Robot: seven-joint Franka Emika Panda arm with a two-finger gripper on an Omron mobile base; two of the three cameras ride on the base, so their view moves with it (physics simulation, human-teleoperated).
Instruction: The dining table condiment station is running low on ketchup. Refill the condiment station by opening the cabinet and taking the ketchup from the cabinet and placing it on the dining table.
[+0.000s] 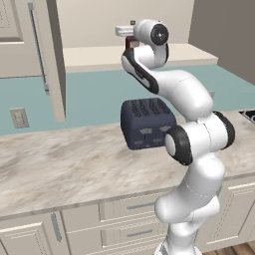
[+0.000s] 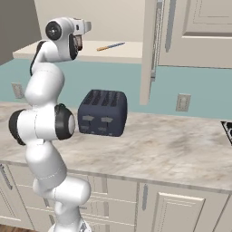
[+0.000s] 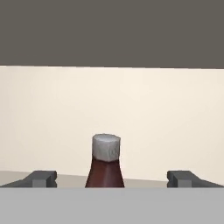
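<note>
The ketchup (image 3: 105, 164), a dark reddish-brown bottle with a pale grey cap, stands upright on the beige shelf of the cabinet (image 1: 99, 56), against its plain back wall. My gripper (image 3: 112, 179) is open. Its fingertips (image 3: 41, 178) stand wide on either side of the bottle's shoulder and touch nothing. In the left base view the arm reaches up into the open cabinet, with a dark red piece of the bottle (image 1: 131, 44) just beside the hand. The bottle (image 2: 79, 42) also shows as a dark sliver at the hand. The dining table is out of view.
The cabinet's door (image 1: 50, 60) (image 2: 152, 45) stands swung out toward me. A thin orange and blue utensil (image 2: 110, 46) lies on the shelf. A dark blue toaster (image 1: 147, 123) (image 2: 102, 112) sits on the marbled wall counter (image 1: 60, 164) below. A stove corner (image 2: 228, 129) shows at the right.
</note>
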